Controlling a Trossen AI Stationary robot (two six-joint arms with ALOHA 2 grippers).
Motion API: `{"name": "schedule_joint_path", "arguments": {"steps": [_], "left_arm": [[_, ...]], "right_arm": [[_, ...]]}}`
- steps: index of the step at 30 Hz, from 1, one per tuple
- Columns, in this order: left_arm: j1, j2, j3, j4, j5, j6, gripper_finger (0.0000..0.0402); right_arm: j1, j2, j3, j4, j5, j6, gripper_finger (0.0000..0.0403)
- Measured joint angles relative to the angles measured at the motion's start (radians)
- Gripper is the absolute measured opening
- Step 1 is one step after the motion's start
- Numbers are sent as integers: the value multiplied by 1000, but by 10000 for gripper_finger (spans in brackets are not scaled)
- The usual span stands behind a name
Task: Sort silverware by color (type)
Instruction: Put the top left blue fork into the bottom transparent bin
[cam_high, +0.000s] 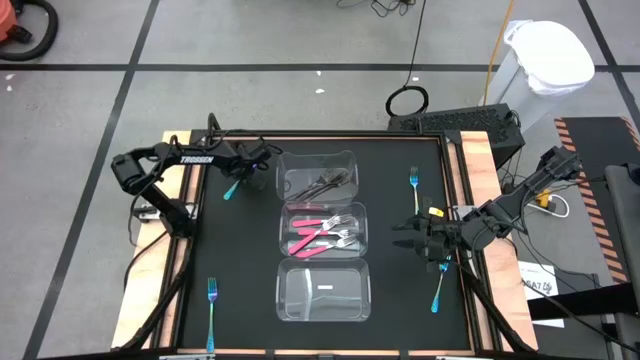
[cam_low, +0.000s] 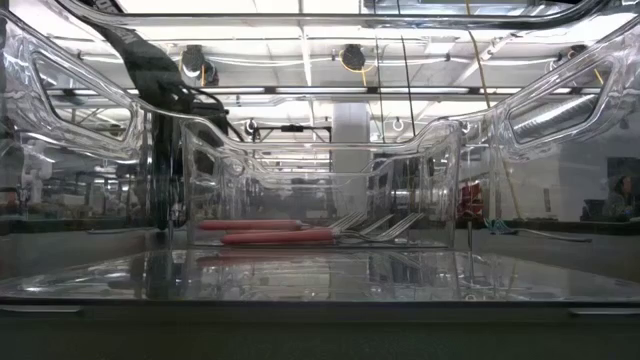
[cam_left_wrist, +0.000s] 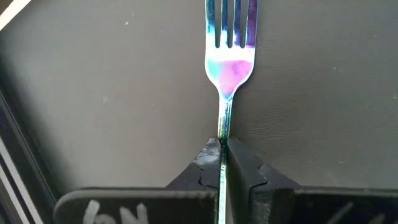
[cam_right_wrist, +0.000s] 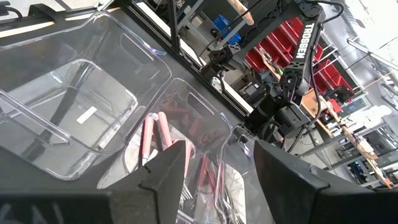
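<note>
Silverware lay spread over a black mat (cam_high: 240, 250) on the table, sorted in part. Three clear containers stood in a column at the mat's middle: the one toward twelve o'clock (cam_high: 318, 176) held dark grey forks (cam_high: 322, 183), the middle one (cam_high: 322, 230) pink-handled forks (cam_high: 322, 236), and the one toward six o'clock (cam_high: 322, 291) held no forks. Loose teal-handled forks rested on the mat at about seven o'clock (cam_high: 211, 312), two o'clock (cam_high: 414, 186) and four o'clock (cam_high: 439, 288).

At about ten o'clock, the left gripper (cam_high: 243, 172) was pinched tight on the handle of an iridescent teal fork (cam_left_wrist: 229, 59), its tines pointing away from the fingers over the dark mat. The right gripper (cam_high: 405, 236) hovered at three o'clock beside the middle container, its fingers standing apart around nothing.

Beyond the table were a grey floor crossed with dark tape lines, a white bin (cam_high: 545, 62) toward one o'clock, and red storage bins (cam_right_wrist: 273, 53) on shelving.
</note>
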Motion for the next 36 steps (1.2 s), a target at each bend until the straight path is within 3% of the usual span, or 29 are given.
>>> {"name": "schedule_joint_path", "arguments": {"steps": [10, 21, 31, 36], "left_arm": [[-48, -24, 0, 9, 1, -9, 3], [-114, -234, 0, 13, -3, -27, 2], [-277, -412, 0, 26, -3, -79, 2], [-386, -470, 0, 108, -3, -80, 1]], "right_arm": [[0, 0, 0, 0, 0, 0, 187], [0, 0, 0, -14, 1, 1, 187], [0, 0, 0, -15, 1, 9, 187], [0, 0, 0, -15, 1, 9, 187]]}}
